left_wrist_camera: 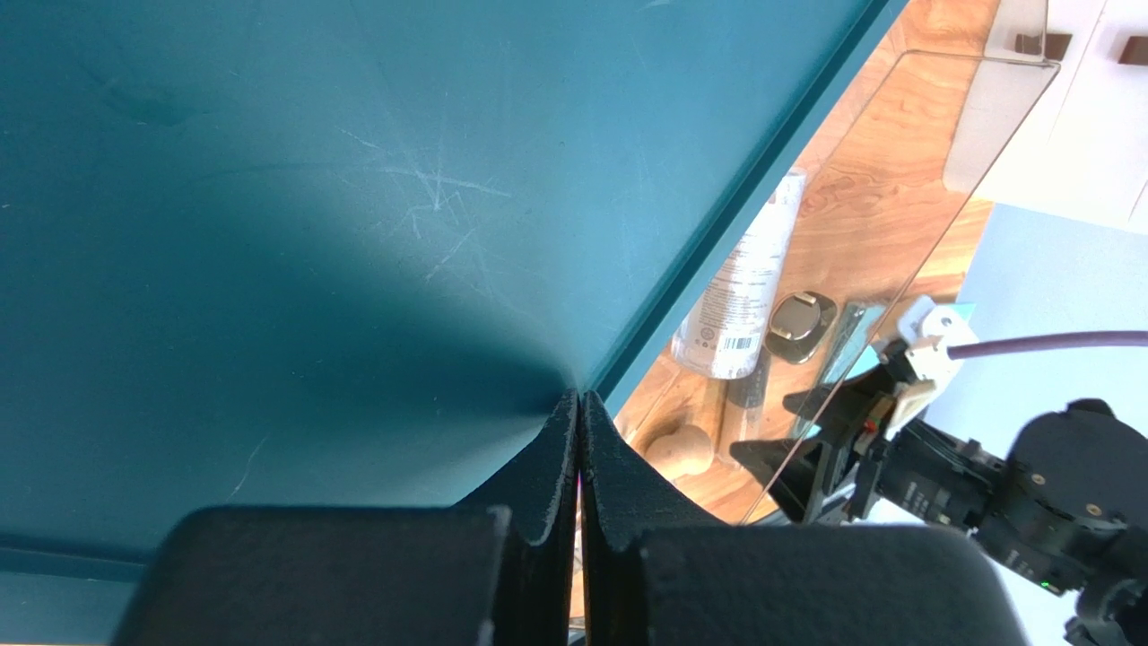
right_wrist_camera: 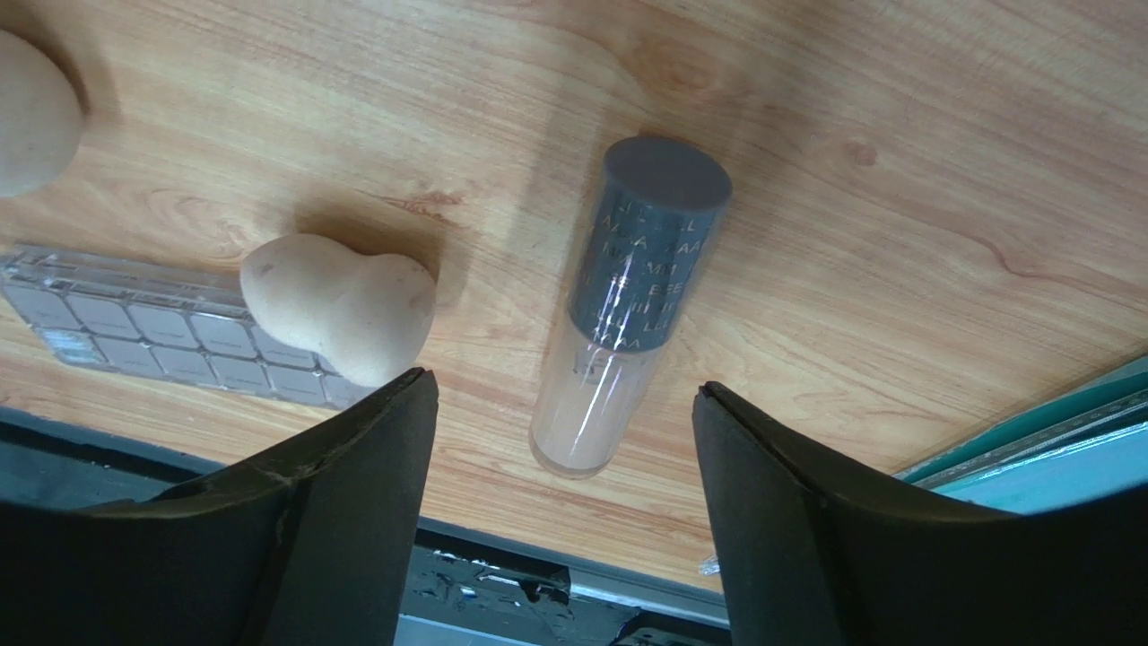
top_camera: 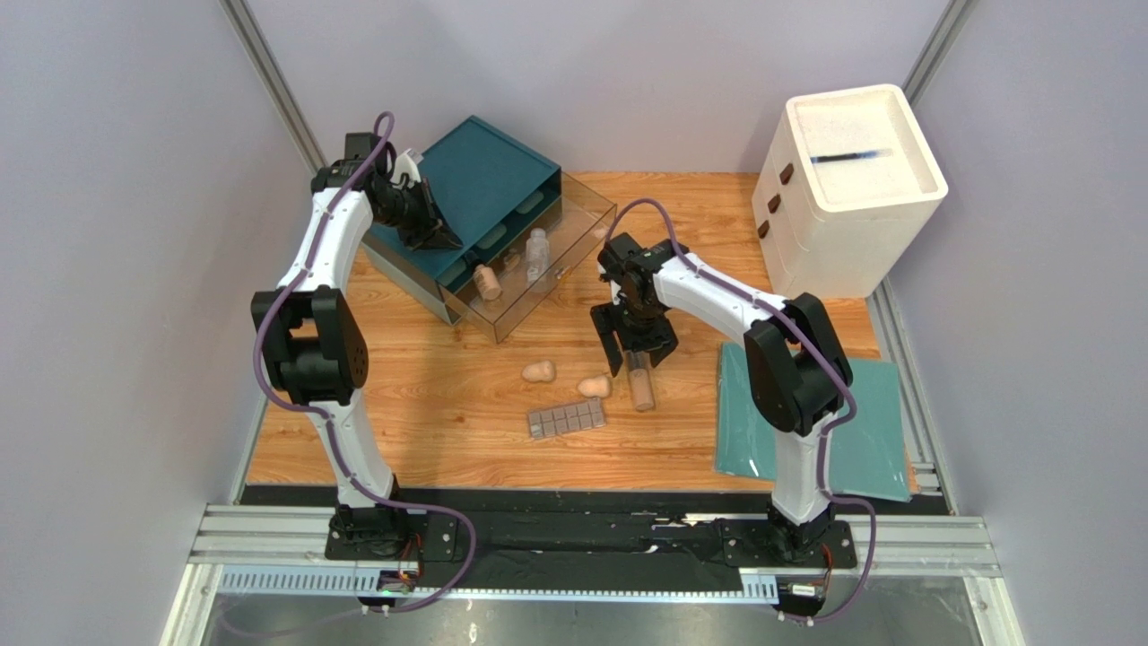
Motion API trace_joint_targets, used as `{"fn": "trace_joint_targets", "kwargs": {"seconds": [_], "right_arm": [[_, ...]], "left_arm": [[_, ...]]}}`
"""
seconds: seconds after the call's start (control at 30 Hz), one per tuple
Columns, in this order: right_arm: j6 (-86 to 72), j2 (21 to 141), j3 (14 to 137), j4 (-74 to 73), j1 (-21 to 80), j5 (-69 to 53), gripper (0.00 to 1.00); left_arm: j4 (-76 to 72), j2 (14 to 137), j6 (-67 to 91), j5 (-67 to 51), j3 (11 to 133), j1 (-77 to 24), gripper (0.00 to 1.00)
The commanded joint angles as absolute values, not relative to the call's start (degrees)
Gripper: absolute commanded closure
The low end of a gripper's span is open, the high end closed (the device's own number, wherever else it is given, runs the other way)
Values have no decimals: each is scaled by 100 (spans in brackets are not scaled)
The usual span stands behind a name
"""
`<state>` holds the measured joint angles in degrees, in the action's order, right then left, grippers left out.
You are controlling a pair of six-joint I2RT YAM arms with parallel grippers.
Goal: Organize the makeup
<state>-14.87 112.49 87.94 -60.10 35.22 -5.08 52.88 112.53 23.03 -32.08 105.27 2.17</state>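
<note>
Drawer box (top_camera: 479, 202): teal, at the back left of the table (top_camera: 404, 404); everything below is placed from it.
Clear drawer (top_camera: 573, 229): pulled out of the box's front, with two small bottles (top_camera: 487, 281) lying inside.
Left gripper (left_wrist_camera: 580, 444): fingers clenched on nothing, sitting right over the box's teal top, so it's out of the play.
Right gripper (right_wrist_camera: 563, 390): out in front of the box, well beyond the drawer, fingers spread wide and released. This is plainly the nearer arm.
Palette (top_camera: 566, 420): flat, grey squares, out from the box's front.
Bottle (right_wrist_camera: 627, 310): here's the one to watch! It lies on its side on the bare wood in front of the box, just beyond the drawer's reach. Its pale end sits between the spread fingers, its dark cap points away from them, and its long axis runs across their closing line, a touch skewed. There's clear wood on both sides.
Sponges (top_camera: 594, 386): two peach eggs between the bottle and the box. The nearer one is just beside one finger and could get nudged on the squeeze.
</note>
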Motion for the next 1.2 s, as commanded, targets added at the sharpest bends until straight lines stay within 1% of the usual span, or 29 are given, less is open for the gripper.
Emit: {"fn": "trace_joint_targets", "kwargs": {"seconds": [0.0, 0.03, 0.07, 0.1, 0.37, 0.47, 0.5, 0.7, 0.83, 1.03, 1.17], "right_arm": [[-1397, 11487, 8737, -5924, 3551, -255, 30], [-1406, 11540, 8693, -5854, 3551, -237, 41], [-1415, 11662, 8666, -5819, 3542, -255, 56], [-1467, 11698, 8588, -5740, 3542, -255, 65], [-1512, 11900, 8464, -5537, 3524, -404, 65], [-1512, 11830, 8438, -5493, 3516, -361, 88], [-1520, 11708, 8420, -5458, 3507, -282, 99], [-1494, 11154, 8411, -5449, 3314, -27, 100], [-1433, 10864, 8630, -5589, 3138, -9, 100], [-1353, 10565, 9491, -5792, 2953, -158, 100], [-1406, 10564, 10264, -5818, 2874, -500, 100]], "left_arm": [[5528, 11364, 2153, -3182, 10406, 228, 100], [5528, 11364, 2153, -3182, 10406, 220, 100], [5528, 11356, 2153, -3182, 10415, 228, 100], [5528, 11338, 2145, -3173, 10415, 220, 100], [5528, 11355, 2162, -3164, 10397, 220, 100], [5520, 11355, 2171, -3173, 10406, 220, 100], [5520, 11355, 2171, -3164, 10415, 228, 100], [5493, 11347, 2206, -3173, 10433, 220, 100], [5484, 11347, 2197, -3173, 10433, 220, 100], [5484, 11364, 2197, -3173, 10415, 220, 100], [5476, 11373, 2180, -3182, 10424, 220, 100]]}}
